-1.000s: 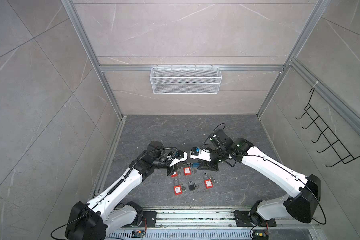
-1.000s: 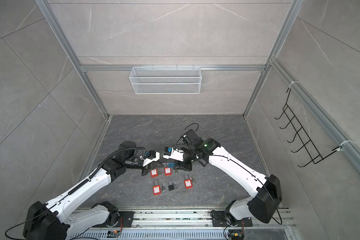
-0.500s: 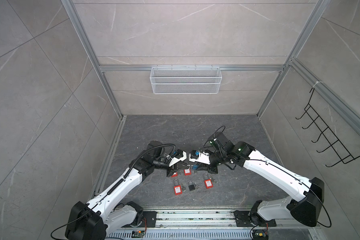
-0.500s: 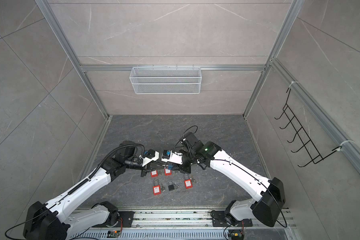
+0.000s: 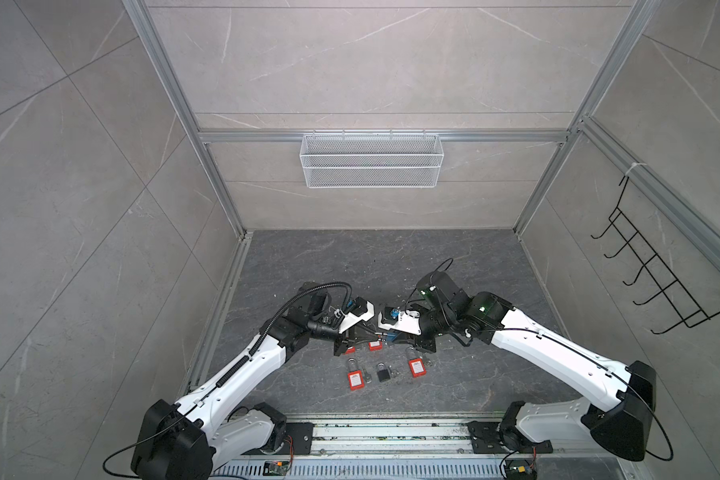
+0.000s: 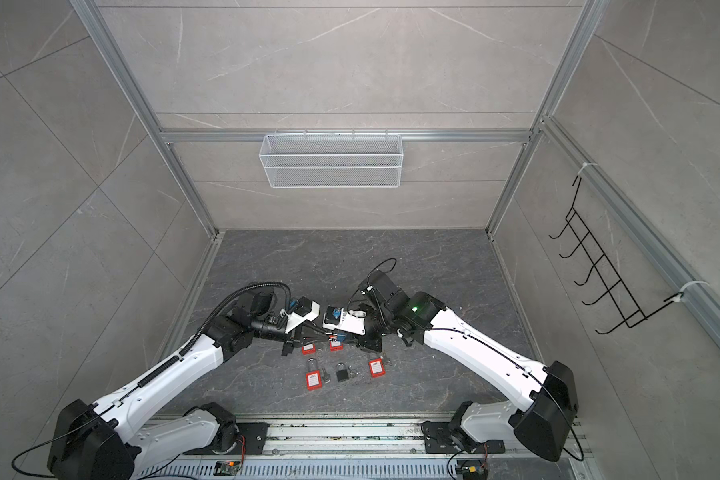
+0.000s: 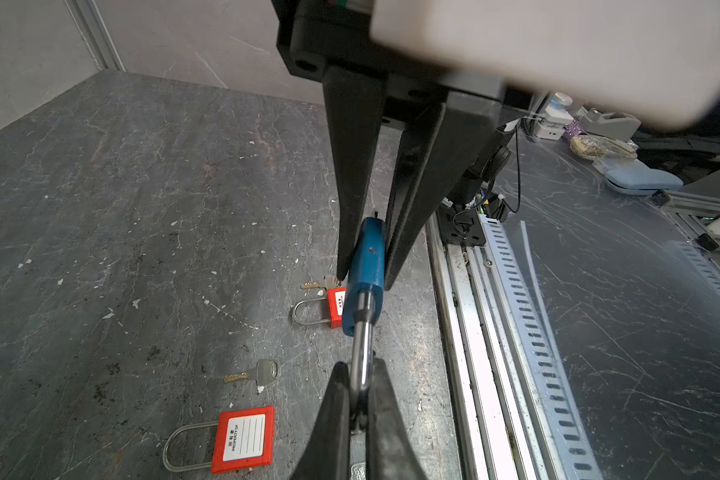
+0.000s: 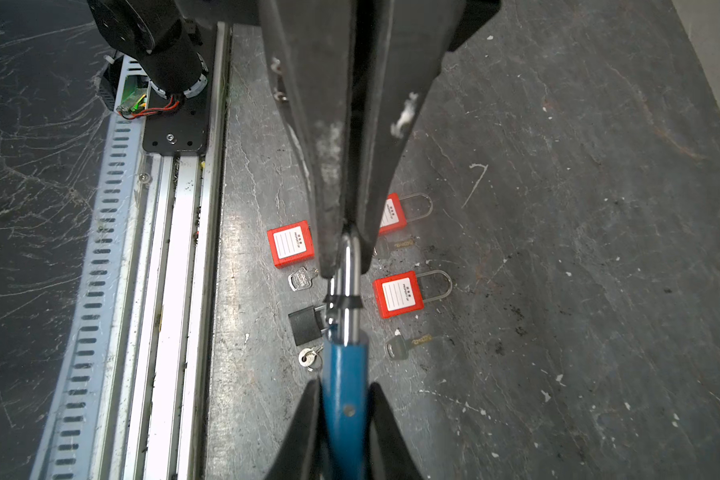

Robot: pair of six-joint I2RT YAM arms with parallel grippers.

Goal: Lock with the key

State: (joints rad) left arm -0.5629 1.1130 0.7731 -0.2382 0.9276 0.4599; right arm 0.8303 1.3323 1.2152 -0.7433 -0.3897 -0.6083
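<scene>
Both my grippers are holding one blue padlock between them, above the bench. My left gripper is pinching its steel shackle, and my right gripper is clamping the blue body. Below them, red padlocks, a black padlock and loose keys are lying on the bench, apart from both grippers.
</scene>
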